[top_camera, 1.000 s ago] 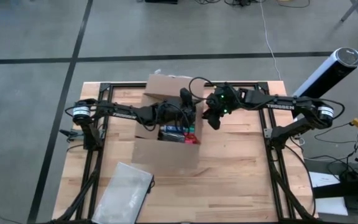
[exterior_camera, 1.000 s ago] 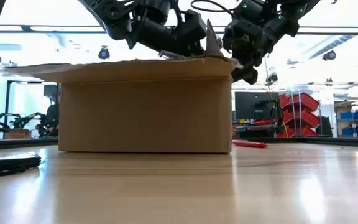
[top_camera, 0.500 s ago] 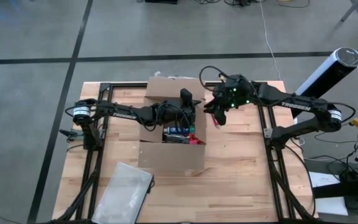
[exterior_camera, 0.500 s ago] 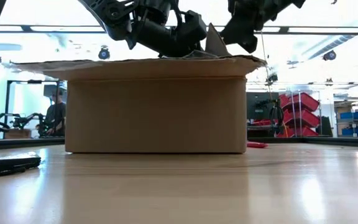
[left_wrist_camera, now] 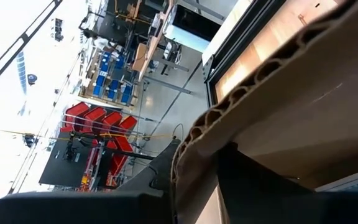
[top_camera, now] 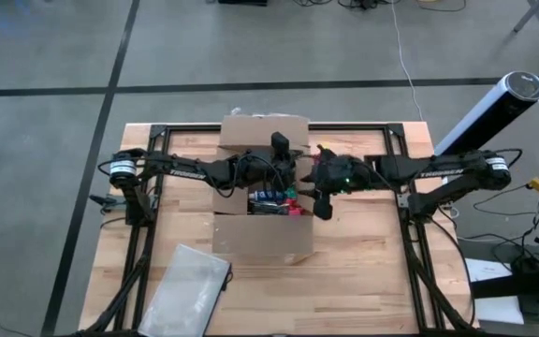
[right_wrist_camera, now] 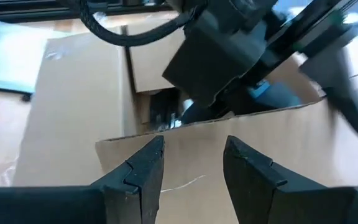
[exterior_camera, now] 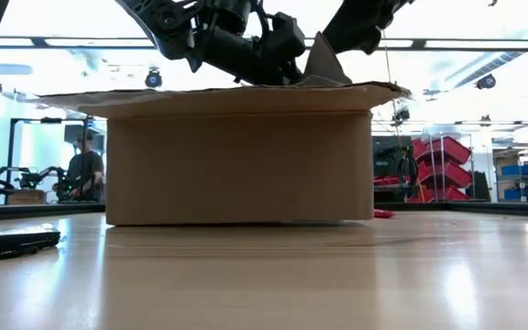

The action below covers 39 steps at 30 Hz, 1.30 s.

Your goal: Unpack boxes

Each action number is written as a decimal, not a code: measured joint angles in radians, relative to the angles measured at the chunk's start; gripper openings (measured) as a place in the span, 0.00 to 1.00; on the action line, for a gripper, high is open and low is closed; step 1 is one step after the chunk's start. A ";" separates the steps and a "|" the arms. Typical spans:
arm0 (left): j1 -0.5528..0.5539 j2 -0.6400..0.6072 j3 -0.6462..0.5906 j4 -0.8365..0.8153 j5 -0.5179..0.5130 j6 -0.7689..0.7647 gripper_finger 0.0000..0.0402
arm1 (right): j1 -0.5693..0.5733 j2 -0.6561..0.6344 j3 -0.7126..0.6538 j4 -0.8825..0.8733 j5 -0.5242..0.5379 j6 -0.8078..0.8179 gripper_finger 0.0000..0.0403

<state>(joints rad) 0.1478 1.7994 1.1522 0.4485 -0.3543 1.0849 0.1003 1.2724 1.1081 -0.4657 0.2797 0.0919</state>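
- High view: The brown box (top_camera: 262,201) sits in the middle of the wooden desk (top_camera: 363,271), and its top is open. The left tool (top_camera: 288,173) reaches over the box from the left. The right tool (top_camera: 321,201) is at the right edge of the box. A flat see-through pouch (top_camera: 187,285) lies near the front left corner of the desk, its back right corner close to the box's front flap.
- Low view: The box (exterior_camera: 239,154) stands flat on the desk (exterior_camera: 264,275). Its flaps stick out to both sides. Both dark arms come down to its top. A small red thing (exterior_camera: 383,214) lies on the desk behind the box. A person (exterior_camera: 85,170) is far back in the room.
- Left wrist view: The left tool's fingers (left_wrist_camera: 160,177) are pressed together on the wavy edge of a box flap (left_wrist_camera: 303,93).
- Right wrist view: The right tool's fingers (right_wrist_camera: 138,171) are apart. A box flap (right_wrist_camera: 241,140) is just past them, but they hold nothing.
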 joint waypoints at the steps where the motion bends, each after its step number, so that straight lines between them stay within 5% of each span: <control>1: 0.001 0.000 0.000 0.000 0.000 0.001 0.19 | 0.025 0.000 -0.001 -0.002 0.045 0.000 0.34; 7: 0.005 -0.001 0.000 0.000 -0.002 0.002 0.16 | 0.166 0.044 -0.002 0.000 0.337 0.016 0.32; 11: 0.008 -0.001 0.000 0.002 -0.002 0.002 0.16 | 0.211 0.100 -0.002 0.000 0.443 0.028 0.33; 39: 0.034 -0.002 -0.001 -0.005 -0.003 -0.022 0.16 | 0.252 0.174 0.052 -0.049 0.533 0.113 0.38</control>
<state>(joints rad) 0.1822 1.7973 1.1515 0.4435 -0.3576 1.0634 0.3525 1.4464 1.1604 -0.5146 0.8128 0.2049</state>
